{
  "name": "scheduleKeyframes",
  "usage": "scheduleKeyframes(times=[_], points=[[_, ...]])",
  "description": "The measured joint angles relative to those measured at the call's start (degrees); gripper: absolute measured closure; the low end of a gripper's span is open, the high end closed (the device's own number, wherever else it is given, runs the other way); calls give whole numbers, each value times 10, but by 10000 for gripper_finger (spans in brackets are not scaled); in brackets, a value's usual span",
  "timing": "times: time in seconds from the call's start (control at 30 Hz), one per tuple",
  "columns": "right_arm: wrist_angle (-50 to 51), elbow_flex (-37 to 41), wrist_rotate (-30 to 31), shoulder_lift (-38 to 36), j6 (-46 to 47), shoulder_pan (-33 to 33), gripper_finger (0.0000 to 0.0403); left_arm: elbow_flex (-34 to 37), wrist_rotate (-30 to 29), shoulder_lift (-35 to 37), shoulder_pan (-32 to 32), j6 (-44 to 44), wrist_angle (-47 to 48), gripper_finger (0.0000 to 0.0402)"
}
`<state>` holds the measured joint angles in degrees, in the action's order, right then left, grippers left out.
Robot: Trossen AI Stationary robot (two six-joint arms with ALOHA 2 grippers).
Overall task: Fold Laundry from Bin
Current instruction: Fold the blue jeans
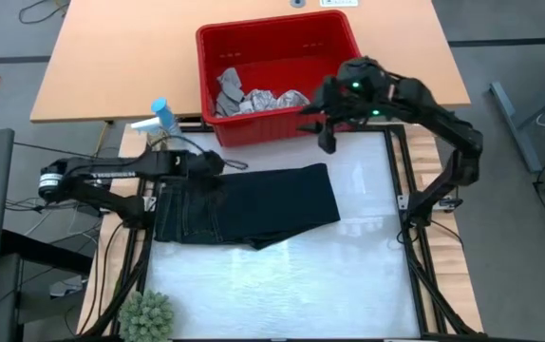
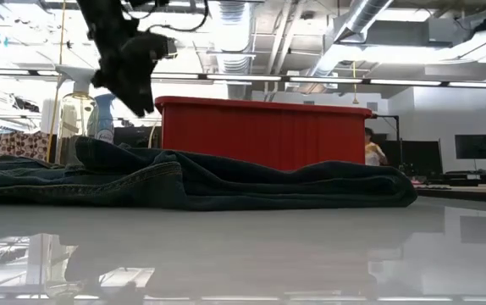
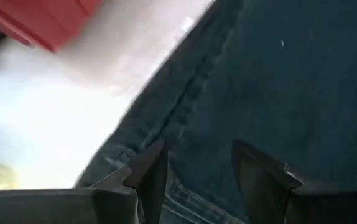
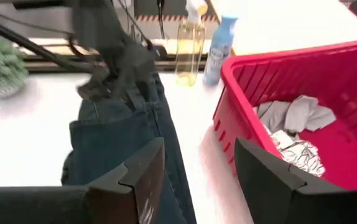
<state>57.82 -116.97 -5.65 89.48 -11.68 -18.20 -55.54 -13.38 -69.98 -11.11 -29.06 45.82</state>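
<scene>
The dark navy trousers lie folded flat on the white table, waistband end toward the left. My left gripper hovers open just above that waistband end, clear of the cloth in the low view. The red bin stands at the far side, holding a grey cloth and a white leaf-print cloth. My right gripper hangs open and empty high over the bin's near right corner; its wrist view looks across the trousers and the bin.
A blue and a yellow spray bottle stand left of the bin. A small green plant sits at the near left corner. Black frame rails border the white surface. A person is far back in the room.
</scene>
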Motion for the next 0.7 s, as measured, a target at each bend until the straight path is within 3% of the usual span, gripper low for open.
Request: scheduleKeyframes(times=[0.13, 0.5, 0.7], points=[[16, 0, 23, -22, 13, 1, 186, 4, 68, -18, -52, 23, -5, 235], [66, 0, 30, -21, 33, 1, 186, 0, 101, -106, -82, 101, -2, 235], [69, 0, 29, -19, 38, 6, 186, 0, 75, -148, -73, 114, -1, 235]])
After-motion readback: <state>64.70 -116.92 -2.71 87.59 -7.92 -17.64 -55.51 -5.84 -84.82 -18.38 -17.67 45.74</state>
